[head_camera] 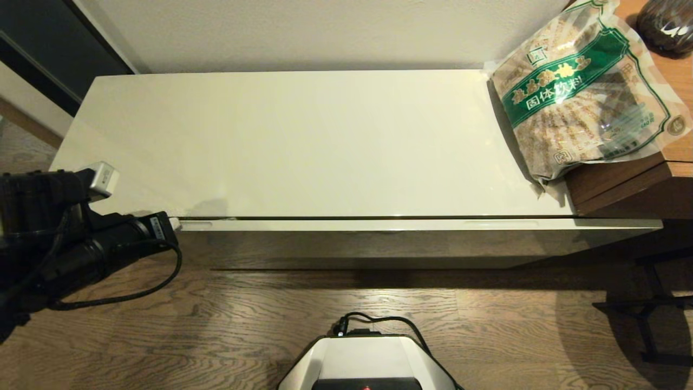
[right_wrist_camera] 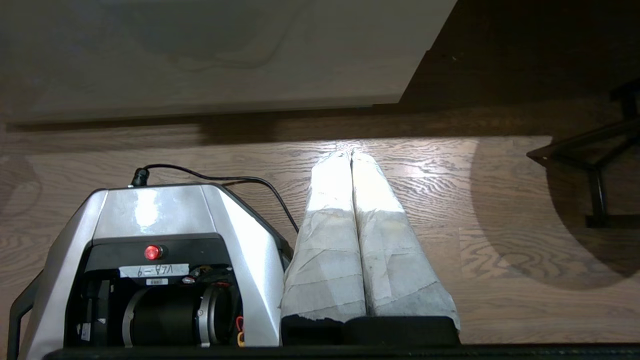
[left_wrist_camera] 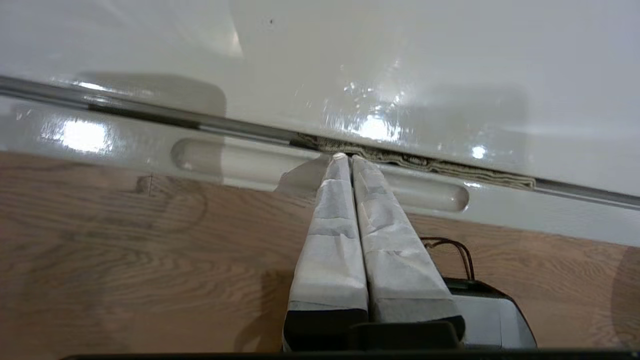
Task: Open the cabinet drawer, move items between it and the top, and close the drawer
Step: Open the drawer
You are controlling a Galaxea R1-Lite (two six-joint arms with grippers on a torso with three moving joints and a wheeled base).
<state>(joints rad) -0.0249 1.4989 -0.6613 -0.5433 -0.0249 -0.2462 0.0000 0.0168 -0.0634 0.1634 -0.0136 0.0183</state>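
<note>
Glossy cabinet top held a food bag; left gripper, fingers pressed together, touched the drawer handle slot; right gripper hung closed over the floor.

head: above, down at top | wrists: close, floor shared

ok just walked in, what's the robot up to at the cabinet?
The left gripper, jaws shut, has its tips at the left handle slot of the cabinet drawer, which sits nearly shut with only a thin gap below the top. Some fabric-like edge shows in that gap. The food bag lies at the far right, partly on the top and partly on the brown desk. The right gripper hangs parked over the floor, jaws shut, holding nothing.
</note>
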